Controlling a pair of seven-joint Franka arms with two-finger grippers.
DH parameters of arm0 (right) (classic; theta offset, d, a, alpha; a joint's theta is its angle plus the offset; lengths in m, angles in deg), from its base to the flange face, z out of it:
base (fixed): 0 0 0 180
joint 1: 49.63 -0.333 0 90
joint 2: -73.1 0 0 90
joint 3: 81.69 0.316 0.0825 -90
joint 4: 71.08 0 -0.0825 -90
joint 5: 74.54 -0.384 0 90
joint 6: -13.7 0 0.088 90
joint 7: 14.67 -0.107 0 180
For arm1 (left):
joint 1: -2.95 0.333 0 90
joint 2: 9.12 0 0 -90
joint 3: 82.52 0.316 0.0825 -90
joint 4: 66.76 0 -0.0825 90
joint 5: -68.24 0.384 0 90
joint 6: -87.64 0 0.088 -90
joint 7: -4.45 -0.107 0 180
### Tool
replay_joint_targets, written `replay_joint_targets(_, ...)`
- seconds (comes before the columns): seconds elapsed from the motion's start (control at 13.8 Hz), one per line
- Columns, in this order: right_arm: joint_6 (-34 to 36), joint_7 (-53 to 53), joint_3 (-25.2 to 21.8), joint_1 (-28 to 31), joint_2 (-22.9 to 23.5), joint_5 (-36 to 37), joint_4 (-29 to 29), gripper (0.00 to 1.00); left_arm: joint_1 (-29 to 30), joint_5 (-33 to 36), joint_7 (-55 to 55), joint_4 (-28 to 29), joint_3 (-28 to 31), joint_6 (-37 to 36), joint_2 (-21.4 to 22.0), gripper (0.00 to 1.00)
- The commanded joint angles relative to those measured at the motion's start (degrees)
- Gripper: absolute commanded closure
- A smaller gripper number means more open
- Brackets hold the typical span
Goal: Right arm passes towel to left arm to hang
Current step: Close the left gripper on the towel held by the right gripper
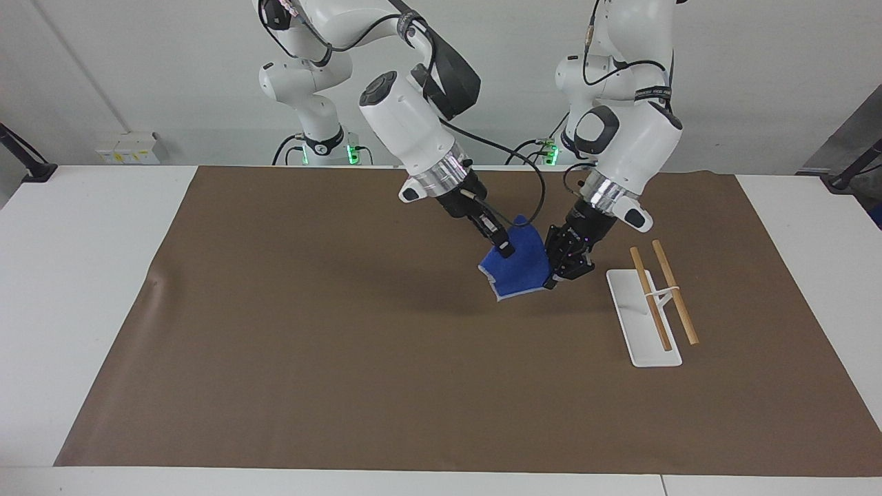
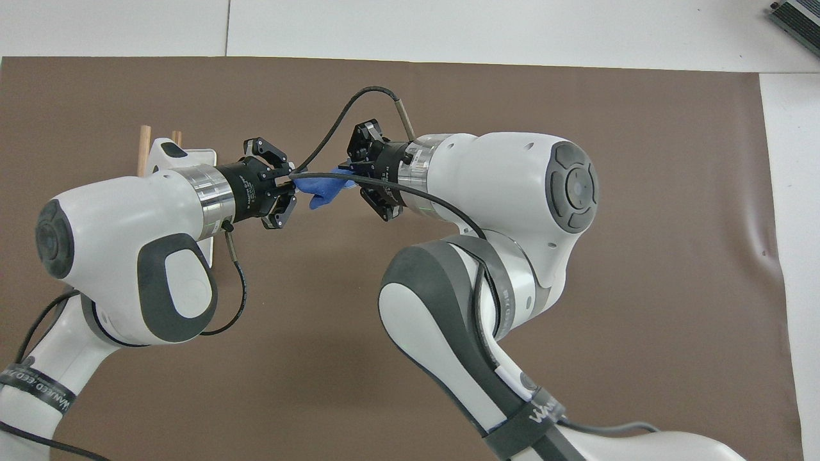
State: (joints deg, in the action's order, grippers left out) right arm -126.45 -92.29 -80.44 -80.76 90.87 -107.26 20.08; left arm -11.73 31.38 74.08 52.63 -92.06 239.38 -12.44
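- Blue cloth, the towel (image 1: 518, 270), is held in the air over the brown mat (image 1: 310, 331), between the two grippers and near the rack.
- The right gripper (image 1: 504, 248) is closed on the towel's upper part; the cloth hangs below it.
- The left gripper (image 1: 555, 275) is closed on the towel's edge at the side toward the left arm's end of the table. In the overhead view its fingertips meet on the cloth (image 2: 320, 189).
- Step in hand, as judged: the hand-over. The towel is gripped by both arms at once, and it has not been released by the right arm (image 1: 406, 131).
- Next move, as judged: the right gripper is to be opened and drawn clear, so that the cloth is carried by the left arm (image 1: 630, 148) alone. The looping black cable (image 2: 346, 112) of the right gripper runs close over the towel and should be kept free of it.
- The towel is then to be carried to the rack and draped over a wooden bar (image 1: 651, 300).
- Containers: none are in view. The white rack base (image 1: 623, 303), with two wooden bars above it, stands on the mat toward the left arm's end; nothing hangs on it.
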Motion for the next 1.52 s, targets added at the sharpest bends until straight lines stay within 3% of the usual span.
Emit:
replay_joint_targets(0.0, 0.39, -0.42, -0.02, 0.10, 0.25, -1.48, -0.45, 1.00, -0.88, -0.67, -11.14, 0.32, 0.66, 0.66, 0.32, 1.00)
replay_joint_targets(0.15, 0.39, -0.42, -0.02, 0.19, 0.25, -1.48, -0.45, 0.96, -0.80, -0.58, -17.22, 0.23, 0.75, 0.66, 0.24, 1.00)
replay_joint_targets(0.29, 0.48, -0.24, -0.02, 0.19, 0.16, -1.39, -0.37, 0.36, -0.27, -0.40, -21.09, 0.06, 0.84, 0.66, 0.24, 1.00)
replay_joint_targets(0.36, 0.48, -0.07, -0.02, 0.19, 0.08, -1.30, -0.28, 0.24, -0.10, -0.40, -22.33, -0.38, 0.84, 0.66, 0.15, 1.00)
replay_joint_targets(0.8, 0.92, -0.07, -0.29, 0.36, -0.36, -0.34, 0.77, 0.01, 1.04, -0.23, -25.94, -0.74, 1.10, 0.83, 0.06, 1.00)
replay_joint_targets(0.94, 2.06, 0.63, -0.64, 0.62, -1.59, 1.32, 2.18, 0.00, 3.67, -0.05, -27.61, -0.48, 1.10, 0.57, 0.06, 1.00)
replay_joint_targets(1.31, 10.13, 2.56, -0.64, 3.17, -3.79, 14.14, 3.33, 0.00, 15.00, 2.75, -31.04, -0.47, 1.10, -0.40, -0.03, 1.00)
replay_joint_targets(1.45, 13.65, 6.59, -0.64, 4.57, -4.67, 17.84, 3.59, 0.00, 16.78, 5.03, -30.87, -0.56, 1.28, -0.92, 0.23, 1.00)
